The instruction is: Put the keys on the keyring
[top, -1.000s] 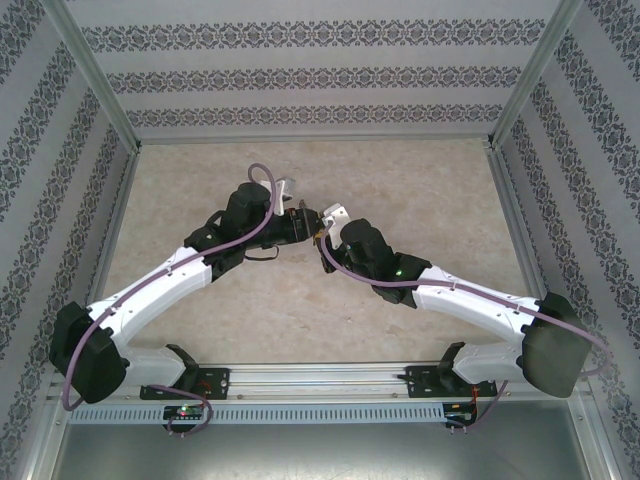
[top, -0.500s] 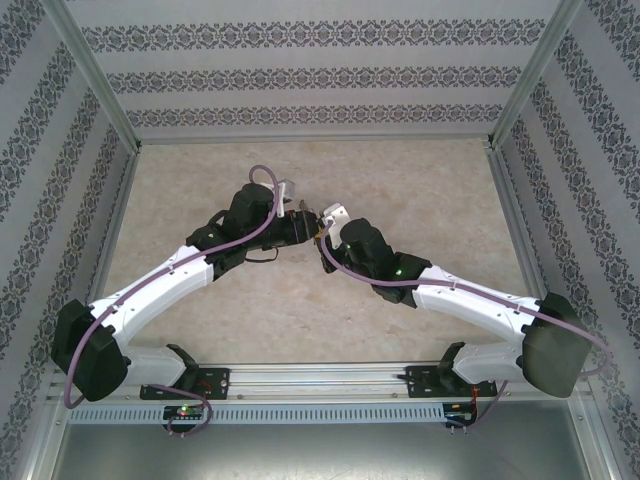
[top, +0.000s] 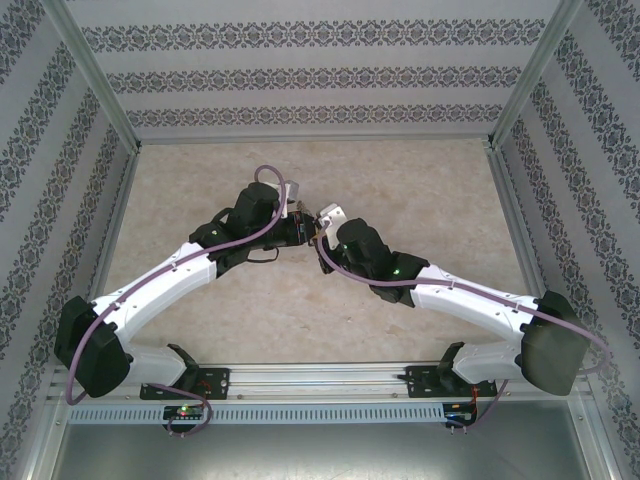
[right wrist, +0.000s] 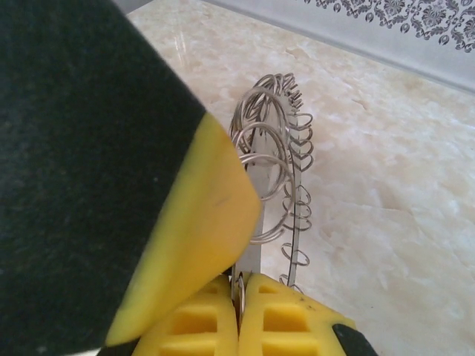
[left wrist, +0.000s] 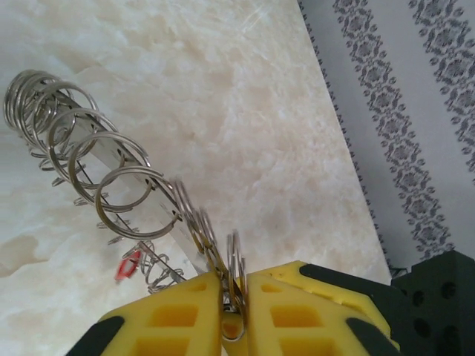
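I have both arms meeting over the middle of the bench [left wrist: 260, 133]. My left end effector [left wrist: 231, 311] is pinched shut on the keyring [left wrist: 199, 226], and my right end effector [right wrist: 239, 304] is clamped on it from the other side, holding it off the surface. Wire rings fringe it, and a red bit [left wrist: 128, 265] hangs below. I see no keys on it. I cannot tell whether any key remains.
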### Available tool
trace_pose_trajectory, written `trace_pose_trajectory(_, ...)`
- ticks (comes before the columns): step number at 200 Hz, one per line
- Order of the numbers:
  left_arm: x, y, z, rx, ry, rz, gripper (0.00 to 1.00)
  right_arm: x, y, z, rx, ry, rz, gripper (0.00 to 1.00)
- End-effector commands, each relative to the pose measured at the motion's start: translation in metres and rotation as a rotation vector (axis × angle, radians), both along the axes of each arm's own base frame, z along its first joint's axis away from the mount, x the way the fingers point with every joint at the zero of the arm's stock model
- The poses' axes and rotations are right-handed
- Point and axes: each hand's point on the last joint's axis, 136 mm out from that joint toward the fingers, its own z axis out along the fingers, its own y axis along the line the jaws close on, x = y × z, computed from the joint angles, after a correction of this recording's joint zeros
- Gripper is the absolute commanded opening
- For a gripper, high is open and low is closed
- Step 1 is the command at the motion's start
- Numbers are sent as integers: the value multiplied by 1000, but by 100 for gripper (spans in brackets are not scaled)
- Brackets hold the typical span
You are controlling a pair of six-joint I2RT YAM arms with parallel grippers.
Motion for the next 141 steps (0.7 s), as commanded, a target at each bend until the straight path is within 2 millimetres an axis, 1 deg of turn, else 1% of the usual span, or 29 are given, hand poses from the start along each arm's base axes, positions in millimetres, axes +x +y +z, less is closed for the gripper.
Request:
trace_pose_trajectory(1, -1, -2, 15, 59, -79, -33, 4, 2, 11, 22, 29, -50, 19, 0)
trace_pose_trajectory(16, -2, -1, 17, 73, -104, -53, 0, 1, 10, 20, 22, -47, 20, 0)
trace_pose_trajectory(50, -7, 1, 19, 93, -173, -96, 0, -4, 7, 15, 10, -44, 34, 0)
trace_pose_trajectory(60, -8, 0, 23, 92, -210, -116, 0, -6, 7, 12, 3, -45, 46, 0)
trace_pose_trajectory(72, -11, -3, 24, 97, -262, -164, 0, -8, 6, 13, 10, -56, 54, 7)
trace_pose_trajectory(96, -14, -3, 28, 127, -357, -220, 0, -13, 2, 16, 10, -81, 100, 17)
trace_pose_trajectory(128, -19, -7, 30, 169, -462, -308, 0, -23, 1, 25, 61, -85, 221, 18)
trace_pose_trajectory(141, -19, -9, 32, 178, -492, -337, 0, -29, 0, 31, 92, -91, 281, 25)
